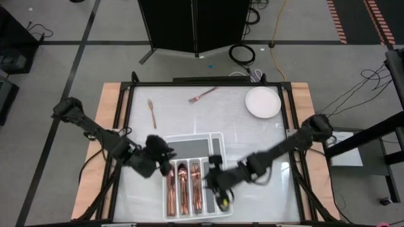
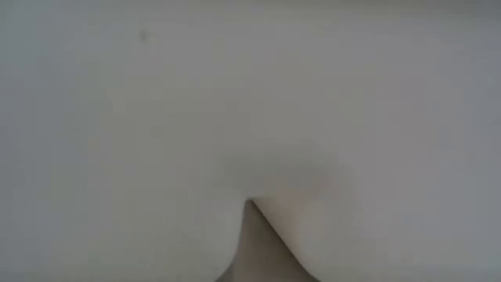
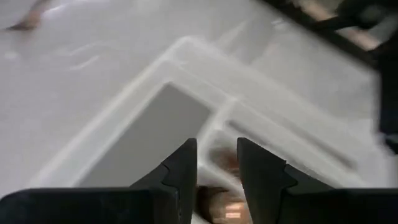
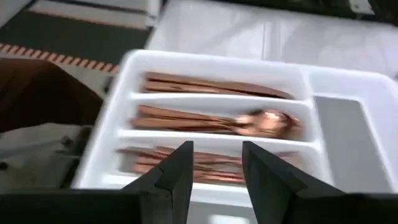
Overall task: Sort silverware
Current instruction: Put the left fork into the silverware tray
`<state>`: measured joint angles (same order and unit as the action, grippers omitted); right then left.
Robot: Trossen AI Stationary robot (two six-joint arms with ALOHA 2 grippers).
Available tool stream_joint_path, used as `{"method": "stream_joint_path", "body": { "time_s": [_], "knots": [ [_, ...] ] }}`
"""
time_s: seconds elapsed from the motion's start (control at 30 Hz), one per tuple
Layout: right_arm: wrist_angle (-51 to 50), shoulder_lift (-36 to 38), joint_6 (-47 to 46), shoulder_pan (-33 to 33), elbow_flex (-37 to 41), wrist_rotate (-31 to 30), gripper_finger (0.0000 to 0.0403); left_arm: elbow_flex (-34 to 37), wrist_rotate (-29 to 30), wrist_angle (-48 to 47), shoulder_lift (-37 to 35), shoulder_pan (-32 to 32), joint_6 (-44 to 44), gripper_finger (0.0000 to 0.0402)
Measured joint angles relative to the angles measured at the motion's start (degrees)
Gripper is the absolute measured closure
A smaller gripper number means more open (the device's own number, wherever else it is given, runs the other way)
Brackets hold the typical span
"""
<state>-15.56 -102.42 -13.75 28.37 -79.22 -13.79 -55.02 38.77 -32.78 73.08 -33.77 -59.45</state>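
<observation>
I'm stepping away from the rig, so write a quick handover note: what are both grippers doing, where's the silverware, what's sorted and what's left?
Left gripper: above the white tray's left side, jaws apart, nothing held.
Right gripper: above the tray's right side, jaws apart, nothing held.
Done: copper silverware lies in three long tray compartments; the exact count is unclear.
Left: one fork on the table beyond the tray to its left, and another fork near the far edge. White plate sits bare at the far right.
</observation>
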Motion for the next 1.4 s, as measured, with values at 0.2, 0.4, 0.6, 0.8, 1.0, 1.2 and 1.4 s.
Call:
{"method": "stream_joint_path", "body": {
  "time_s": [0.2,0.4,0.6,0.8,1.0,1.2,1.4],
  "knots": [
    [-3.70,0.86,5.62,-13.86,0.00,9.50,0.0275,12.64,-6.22,6.40,-8.59,8.40,5.33,0.0288],
    [-3.68,0.86,9.47,-28.51,0.00,15.91,0.0275,23.84,-15.79,27.68,-17.38,11.76,23.36,0.0288],
    [-4.19,0.84,10.29,-40.66,0.00,17.43,0.0275,27.76,-17.91,37.97,-24.48,9.61,38.77,0.0288],
    [-4.09,0.61,11.45,-48.18,0.00,21.32,0.0275,27.65,-14.96,42.33,-26.90,7.82,48.21,0.0288],
    [-2.60,-2.85,11.68,-53.16,0.00,26.89,0.0275,27.71,-0.96,38.75,-25.40,7.93,44.48,0.0288],
    [-2.86,-6.50,12.31,-56.72,-1.55,27.49,0.0275,27.71,4.75,38.67,-23.41,9.41,44.50,0.0288],
    [-10.60,-13.95,11.24,-57.58,-11.03,27.57,0.0275,27.71,3.01,42.79,-23.45,11.06,56.61,0.0288]
  ]
}}
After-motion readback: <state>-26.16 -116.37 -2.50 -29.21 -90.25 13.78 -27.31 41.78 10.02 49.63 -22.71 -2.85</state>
